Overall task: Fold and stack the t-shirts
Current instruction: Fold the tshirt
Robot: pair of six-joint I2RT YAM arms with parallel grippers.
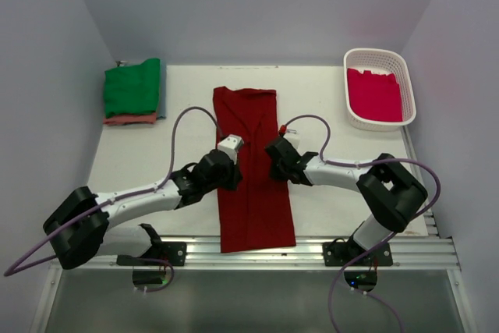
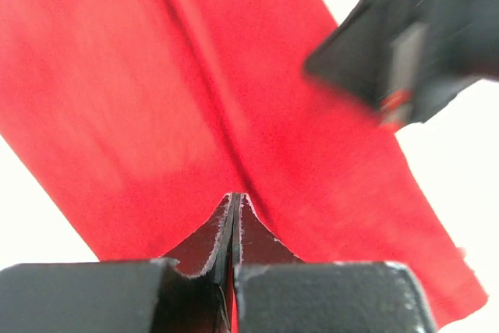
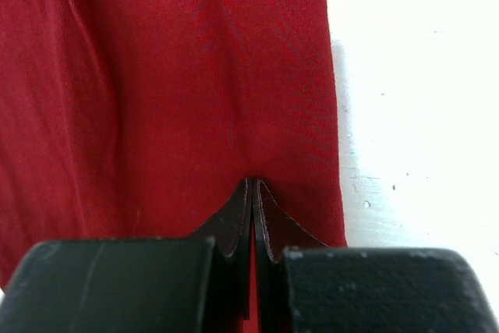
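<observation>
the white table [image 1: 132, 154] is seen from above. a dark red t-shirt [image 1: 253, 200] is laid along its middle, folded into a long strip that reaches the near edge. a white lattice basket [image 1: 376, 54] is set at the far right corner, and a crimson-pink t-shirt [image 1: 374, 95] is held inside it. at the far left, a green t-shirt [image 1: 131, 87] is stacked on a salmon-pink t-shirt [image 1: 129, 120], with a bluish t-shirt [image 1: 162, 87] showing at the side. the left gripper [image 2: 234, 200] and right gripper [image 3: 252, 185] are held over the strip's two sides, jaws pressed together; whether cloth is pinched cannot be told.
</observation>
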